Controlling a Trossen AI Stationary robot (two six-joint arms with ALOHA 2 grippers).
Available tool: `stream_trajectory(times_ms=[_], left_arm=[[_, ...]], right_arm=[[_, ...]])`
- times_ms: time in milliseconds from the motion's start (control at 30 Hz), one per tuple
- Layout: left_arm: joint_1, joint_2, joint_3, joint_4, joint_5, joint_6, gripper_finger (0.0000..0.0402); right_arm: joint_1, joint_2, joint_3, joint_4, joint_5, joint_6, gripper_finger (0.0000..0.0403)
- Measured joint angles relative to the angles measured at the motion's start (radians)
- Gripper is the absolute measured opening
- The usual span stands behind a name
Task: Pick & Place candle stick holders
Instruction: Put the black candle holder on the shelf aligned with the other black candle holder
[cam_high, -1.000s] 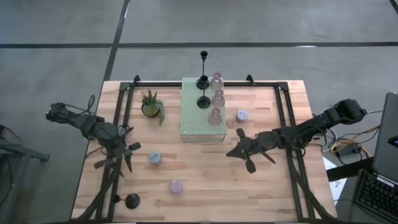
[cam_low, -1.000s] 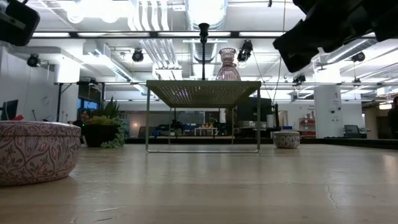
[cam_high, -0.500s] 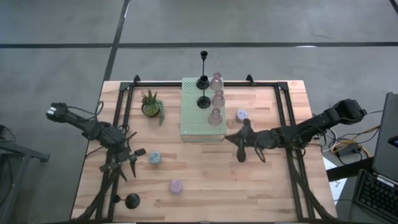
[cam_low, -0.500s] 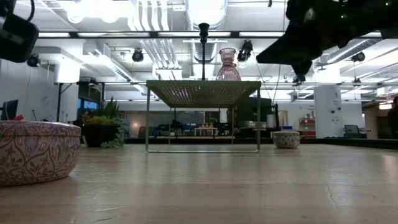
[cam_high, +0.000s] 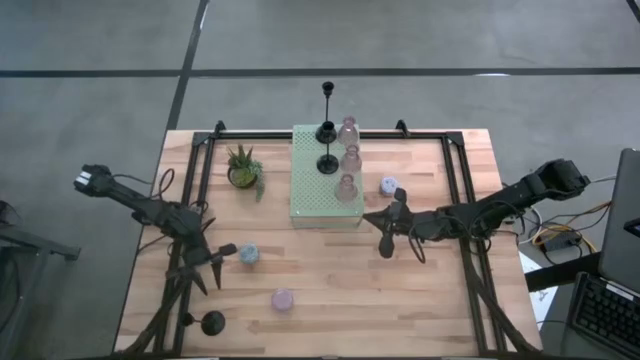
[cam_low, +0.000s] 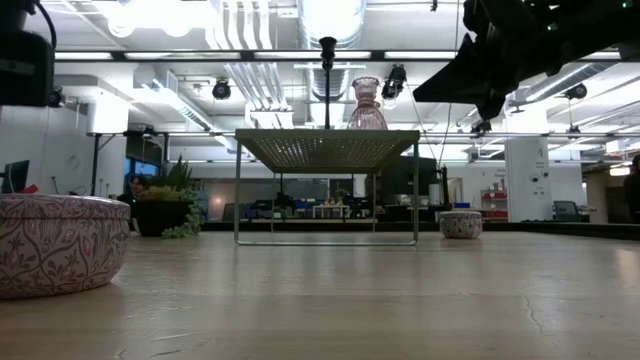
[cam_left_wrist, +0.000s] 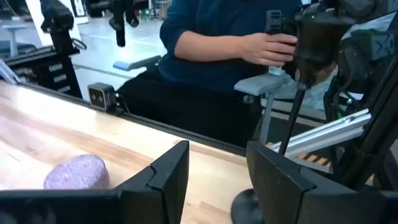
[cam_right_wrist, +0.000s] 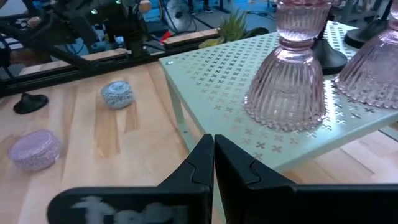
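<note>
I see the pale green perforated board (cam_high: 326, 176) standing on thin legs at the far middle of the tabletop (cam_high: 330, 300), with three pink glass holders (cam_high: 348, 158) lined up along its right side and two black holders (cam_high: 326, 148) just left of them, the farthest with a tall thin stem. One stubby lavender holder (cam_high: 389, 185) sits on the wood just right of the board. My right hand (cam_high: 387, 237) hangs above the tabletop near the board's near right corner, fingers pressed together and holding nothing; from its wrist camera the closest pink glass holder (cam_right_wrist: 287, 81) stands on the board just ahead of the closed fingertips. My left hand (cam_high: 219, 262) is over the left side of the tabletop, its fingers (cam_left_wrist: 166, 177) partly apart with nothing between them, and the stubby blue holder (cam_high: 247, 254) lies just to its right. Nearer to me, another lavender holder (cam_high: 283, 298) rests on the wood, and the third black holder (cam_high: 212, 322) stands close to the near left edge. The small potted plant (cam_high: 243, 167) sits left of the board. Through the left wrist camera I see a seated person (cam_left_wrist: 224, 50) in a dark blue top beyond the table edge.
</note>
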Motion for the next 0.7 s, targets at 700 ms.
stream_trajectory(times_ms=[700], left_arm=[[-0.005,0.016,-0.054,-0.006,0.313,0.038,0.0165]], right_arm=[[0.0,0.0,0.0,0.0,0.0,0.0,0.0009]])
